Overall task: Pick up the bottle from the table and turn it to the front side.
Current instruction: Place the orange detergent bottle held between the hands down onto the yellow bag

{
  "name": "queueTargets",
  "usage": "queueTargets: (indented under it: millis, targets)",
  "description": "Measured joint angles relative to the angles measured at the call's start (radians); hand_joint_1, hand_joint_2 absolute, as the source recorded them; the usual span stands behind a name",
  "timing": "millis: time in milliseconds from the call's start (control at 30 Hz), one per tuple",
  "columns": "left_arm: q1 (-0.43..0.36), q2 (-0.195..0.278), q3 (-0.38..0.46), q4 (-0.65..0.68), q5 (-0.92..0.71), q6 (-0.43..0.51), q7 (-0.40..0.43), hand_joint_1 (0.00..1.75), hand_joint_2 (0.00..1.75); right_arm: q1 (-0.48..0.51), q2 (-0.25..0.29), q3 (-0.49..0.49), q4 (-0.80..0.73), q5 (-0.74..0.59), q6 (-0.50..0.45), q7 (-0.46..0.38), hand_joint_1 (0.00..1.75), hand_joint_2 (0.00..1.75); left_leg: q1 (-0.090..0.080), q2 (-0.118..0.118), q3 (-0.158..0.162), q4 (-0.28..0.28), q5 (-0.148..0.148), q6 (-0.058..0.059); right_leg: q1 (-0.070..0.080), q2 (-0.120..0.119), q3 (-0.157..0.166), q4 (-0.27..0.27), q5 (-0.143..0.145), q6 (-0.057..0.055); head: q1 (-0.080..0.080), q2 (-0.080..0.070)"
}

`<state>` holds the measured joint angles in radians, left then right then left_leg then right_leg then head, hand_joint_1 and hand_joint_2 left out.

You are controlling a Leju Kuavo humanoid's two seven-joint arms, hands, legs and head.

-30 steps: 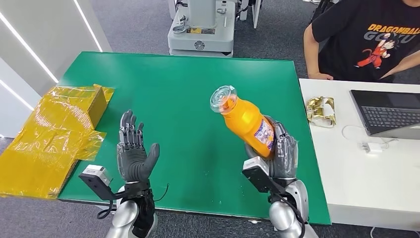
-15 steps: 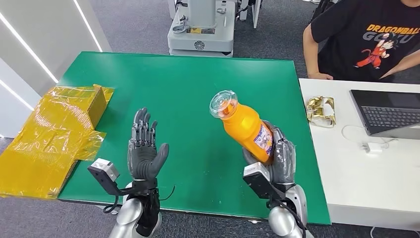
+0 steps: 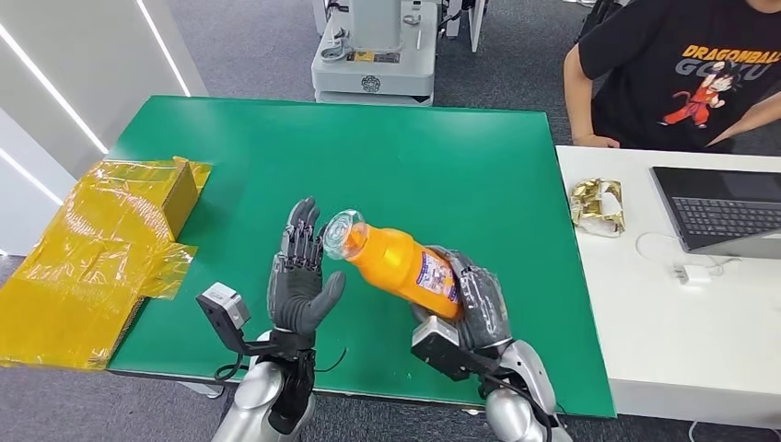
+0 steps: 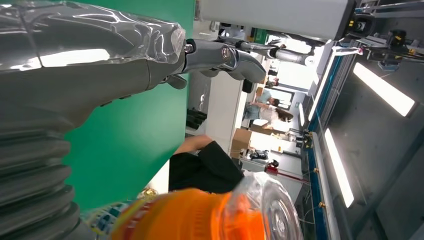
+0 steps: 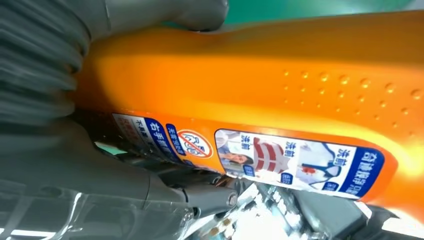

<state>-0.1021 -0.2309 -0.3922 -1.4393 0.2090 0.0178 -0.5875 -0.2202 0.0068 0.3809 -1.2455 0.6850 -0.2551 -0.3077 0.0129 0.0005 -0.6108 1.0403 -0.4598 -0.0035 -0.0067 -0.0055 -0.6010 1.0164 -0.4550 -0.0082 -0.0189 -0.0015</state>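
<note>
the right hand (image 3: 474,304) grips the orange bottle (image 3: 396,264) around its lower body, above the near edge of the green table (image 3: 414,157). the bottle is lifted off the table and tilted, with its clear cap toward the left hand (image 3: 299,276). the left hand has its fingers (image 3: 299,241) spread apart and holds nothing; the cap is just beside these fingers. a yellow wrapped box (image 3: 170,189) lies at the left edge of the table.
</note>
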Motion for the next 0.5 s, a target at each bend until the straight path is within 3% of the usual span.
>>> queueTargets:
  millis: [500]
  targets:
    - [0.015,0.003,0.000,0.006,-0.012,0.025,0.007,0.00,1.75,-0.112,0.014,0.104,0.142,-0.012,0.198,0.007,1.75,1.75,0.000,0.000,0.000,0.000,0.000,0.000,0.000,0.000,0.000,0.000,0.000,0.000,0.000,0.000]
